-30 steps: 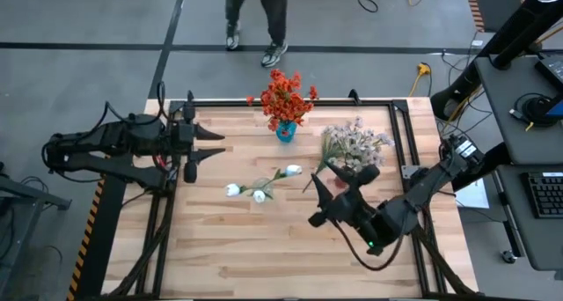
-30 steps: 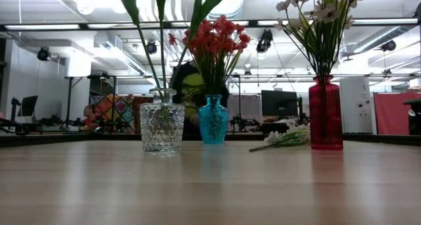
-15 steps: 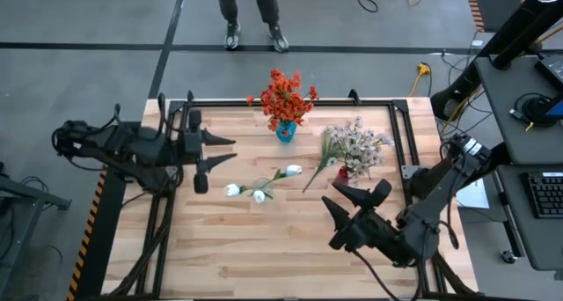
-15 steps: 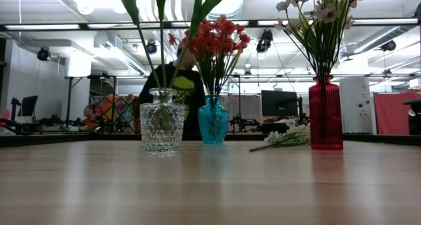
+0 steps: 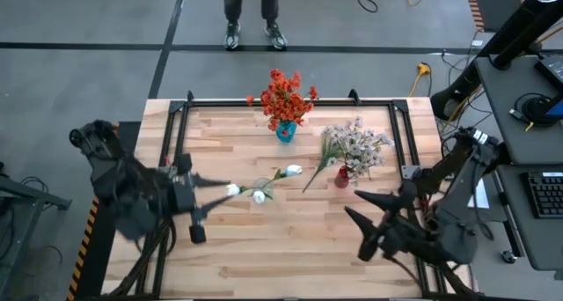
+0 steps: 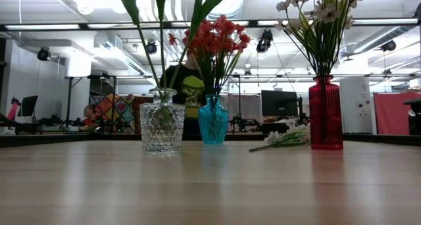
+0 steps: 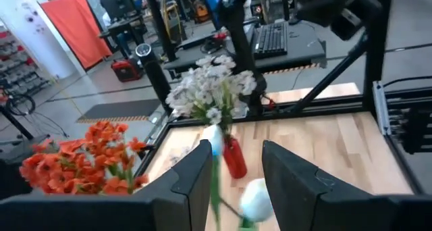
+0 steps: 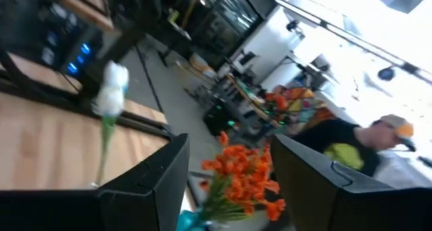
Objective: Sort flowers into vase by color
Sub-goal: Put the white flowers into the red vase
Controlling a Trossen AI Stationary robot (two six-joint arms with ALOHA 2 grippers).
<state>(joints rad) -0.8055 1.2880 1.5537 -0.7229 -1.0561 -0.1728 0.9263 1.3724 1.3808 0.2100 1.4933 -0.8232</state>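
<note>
- My left gripper (image 5: 218, 195) sits at the left side of the table (image 5: 290, 248), pointing at the white tulips (image 5: 259, 195). Its fingers (image 7: 192, 180) are spread.
- In my left wrist view, a tulip stem and two buds show in the gap between those fingers. I cannot tell whether either finger touches the stem.
- My right gripper (image 5: 350, 201) is over the near right part of the table. Its fingers (image 8: 155, 180) are spread too, with nothing between them, and it is apart from every flower.
- The tulips stand in a clear vase (image 6: 161, 127) at mid-table. From above, their buds fan out to both sides.
- The orange flowers (image 5: 283, 97) stand in a blue vase (image 6: 213, 121) near the far edge, behind the tulips.
- The pale bunch (image 5: 356, 143) stands in a red vase (image 6: 325, 113) on the right side, between the blue vase and my right arm.
- One pale spray (image 6: 284, 139) lies flat on the wood just beside the red vase, with its stem pointing towards mid-table.
- A person (image 6: 186, 87) stands on the floor beyond the far edge, behind the blue vase.
</note>
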